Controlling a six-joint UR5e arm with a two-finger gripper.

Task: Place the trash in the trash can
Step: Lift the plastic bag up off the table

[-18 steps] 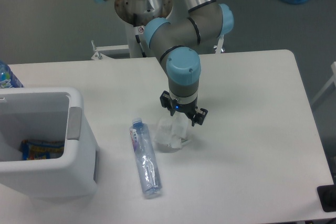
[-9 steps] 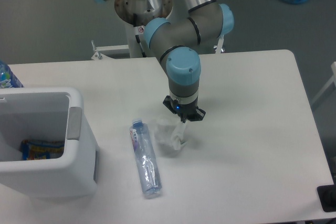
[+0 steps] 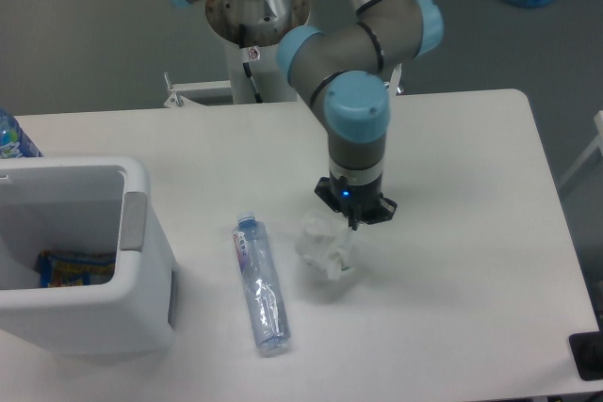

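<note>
Trash here means two pieces: the wrinkly whitish wad, which hangs pinched at its upper edge in the gripper, and the slim water bottle lying on its side on the table, cap toward the robot base, just left of the wad. Your jaws look drawn close together on the wad's top, though the fingertips are small and partly lost against the pale plastic, so treat the hold as thin. The wad appears to sit at or barely above the tabletop; I cannot tell which. The trash can stands at the table's left edge, well apart from the gripper, its opening facing up and a colourful wrapper already inside. To do this step well, lift straight up first until the wad's lowest fold would plainly clear the can's rim, then carry it left, passing above the bottle rather than dragging across it. Stop over the middle of the opening, not the near wall, before you release. Move smoothly: crumpled film is light and springy, and a jerk could let it slip out. Leave the blue-labelled bottle behind the can alone.
</note>
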